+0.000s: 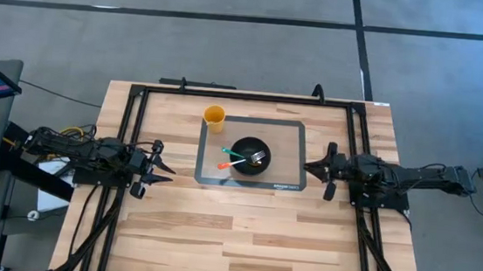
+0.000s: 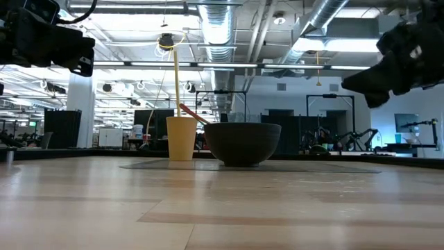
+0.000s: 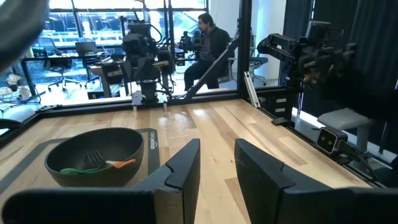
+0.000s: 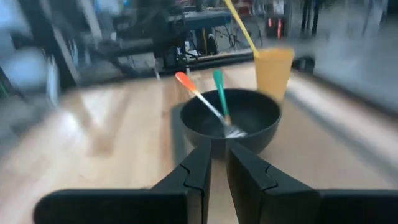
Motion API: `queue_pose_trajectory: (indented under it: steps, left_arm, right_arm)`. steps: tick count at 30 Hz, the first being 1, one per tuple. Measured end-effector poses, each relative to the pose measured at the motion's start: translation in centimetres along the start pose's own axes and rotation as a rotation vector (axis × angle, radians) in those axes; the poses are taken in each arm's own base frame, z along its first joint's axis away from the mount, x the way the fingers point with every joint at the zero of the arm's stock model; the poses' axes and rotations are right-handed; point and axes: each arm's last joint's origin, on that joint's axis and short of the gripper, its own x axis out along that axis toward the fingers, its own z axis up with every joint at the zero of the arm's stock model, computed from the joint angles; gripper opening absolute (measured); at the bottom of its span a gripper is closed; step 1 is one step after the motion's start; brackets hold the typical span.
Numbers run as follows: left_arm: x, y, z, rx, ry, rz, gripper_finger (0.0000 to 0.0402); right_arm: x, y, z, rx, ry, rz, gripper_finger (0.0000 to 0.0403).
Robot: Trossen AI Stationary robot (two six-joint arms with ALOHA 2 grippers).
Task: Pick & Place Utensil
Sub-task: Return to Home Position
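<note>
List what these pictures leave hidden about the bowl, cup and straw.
Low view: the black bowl's wall hides the fork tines; only one orange handle pokes out.
Wherever the yellow cup shows, it hides the straw's lower end.
Right wrist view: the top edge cuts off the straw's upper end.
Left wrist view: the cup lies outside the picture.

Gray placemat (image 1: 288, 157) on wooden table (image 1: 242, 232)

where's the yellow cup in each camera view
High view: yellow cup on the placemat's top-left corner, apart from the black bowl.
Low view: cup just left of the bowl.
Left wrist view: not in it; only the bowl shows.
Right wrist view: cup behind the bowl.
Shared landmark: the black bowl.
</note>
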Motion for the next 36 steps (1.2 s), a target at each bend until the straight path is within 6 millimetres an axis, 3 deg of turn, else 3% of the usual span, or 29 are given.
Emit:
queue_pose_trajectory:
  steps: [5,9,19,28,36]
  left_arm:
    - [0.0,0.0,0.0,0.0,0.0,0.0,0.0102]
    - [0.0,0.0,0.0,0.0,0.0,0.0,0.0102]
    - [0.0,0.0,0.0,0.0,0.0,0.0,0.0102]
    - [0.0,0.0,0.0,0.0,0.0,0.0,0.0102]
    - [0.0,0.0,0.0,0.0,0.0,0.0,0.0102]
  right_arm:
    - [0.0,0.0,0.0,0.525,0.0,0.0,0.0042]
    - [0.0,0.0,0.0,0.678,0.0,0.0,0.0042]
    - [0.01,-0.05,-0.01,0.077,-0.002,-0.006,0.0042]
    - [0.06,-0.05,-0.1,-0.169,0.009,-0.005,0.0042]
    - [0.07,-0.08,-0.1,-0.137,0.009,-0.009,0.0042]
